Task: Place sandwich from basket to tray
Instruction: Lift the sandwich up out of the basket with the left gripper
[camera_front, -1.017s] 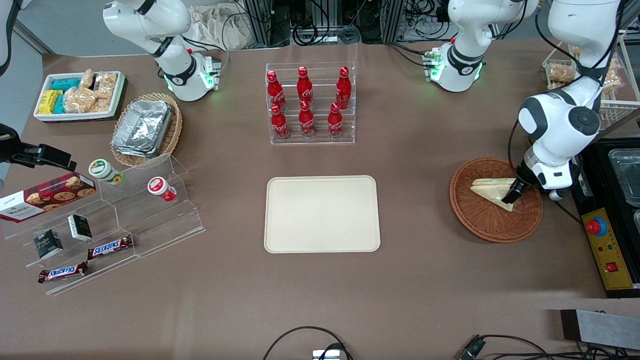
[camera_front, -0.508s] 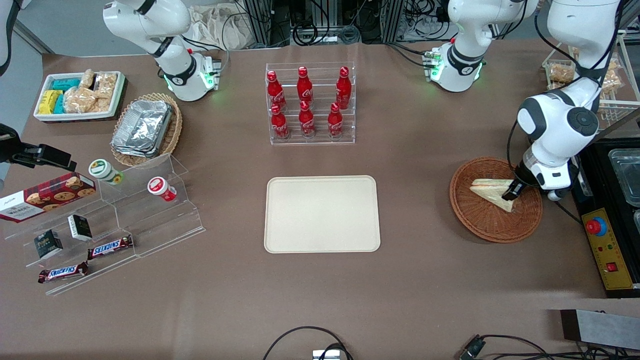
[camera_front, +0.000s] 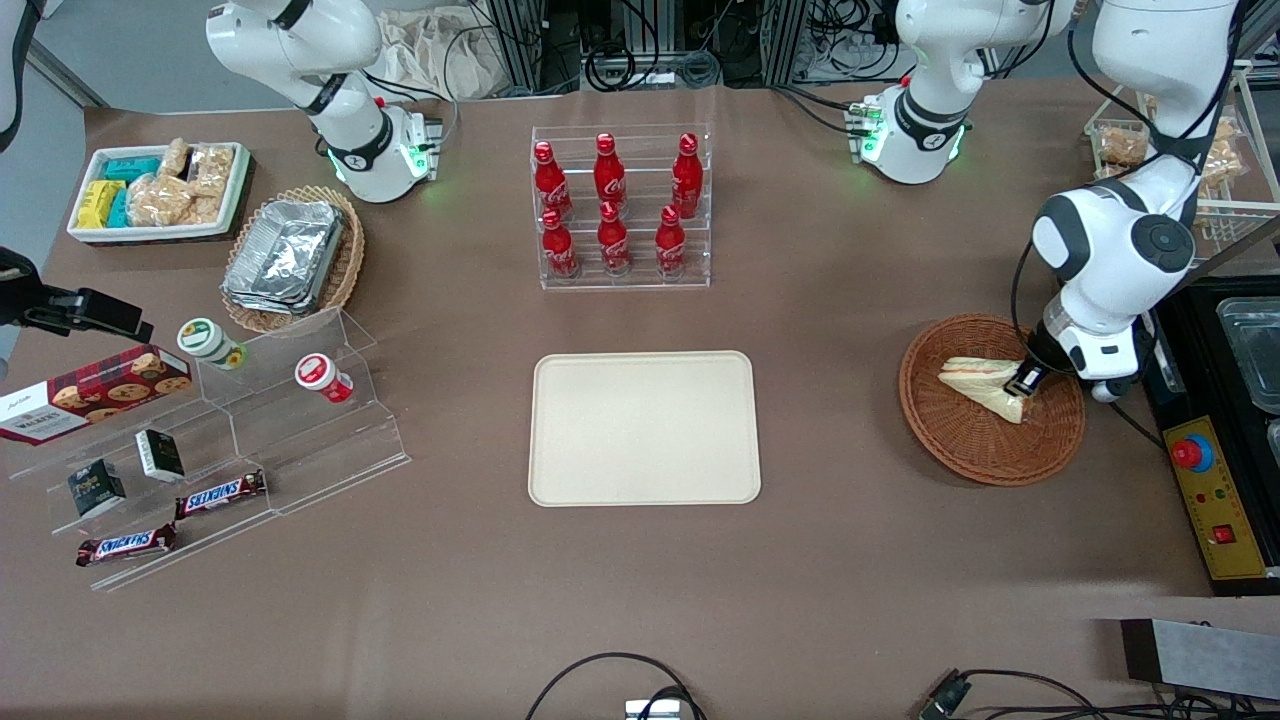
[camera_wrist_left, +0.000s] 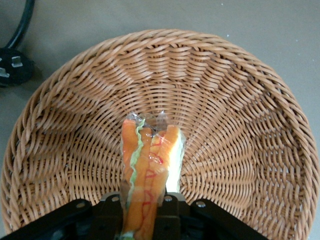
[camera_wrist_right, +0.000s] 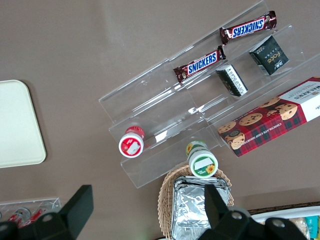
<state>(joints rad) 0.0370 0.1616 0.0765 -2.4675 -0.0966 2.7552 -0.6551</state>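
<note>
Reddish-brown wicker basket (camera_front: 991, 400) sits at centre right of the front frame, toward the working arm's end of the table. The sandwich (camera_front: 982, 385) lies inside it, nearer the basket's upper half in that frame, wrapped in clear film.

The gripper (camera_front: 1024, 386) is down in the basket at the sandwich's thick end. In the wrist view the sandwich (camera_wrist_left: 148, 172) stands on edge, orange, green and red layers showing, its near end pinched between the two black fingers (camera_wrist_left: 171, 220), which are closed in tight against the bread faces. Looks like a firm hold, low on the slab.

Key relation: the sandwich's long axis runs straight out from the fingers toward the basket (camera_wrist_left: 235, 125) wall, and in the front frame it points left, toward the tray (camera_front: 644, 428). So most of the sandwich hangs out ahead of the grip, not between the pads.

The tray is at frame centre, well apart from the basket, bare brown table between them.

Judgement: grasp is made, lift not clearly begun; the next move needs a rise over the rim, then a carry toward the tray. The free tip may sag.
</note>
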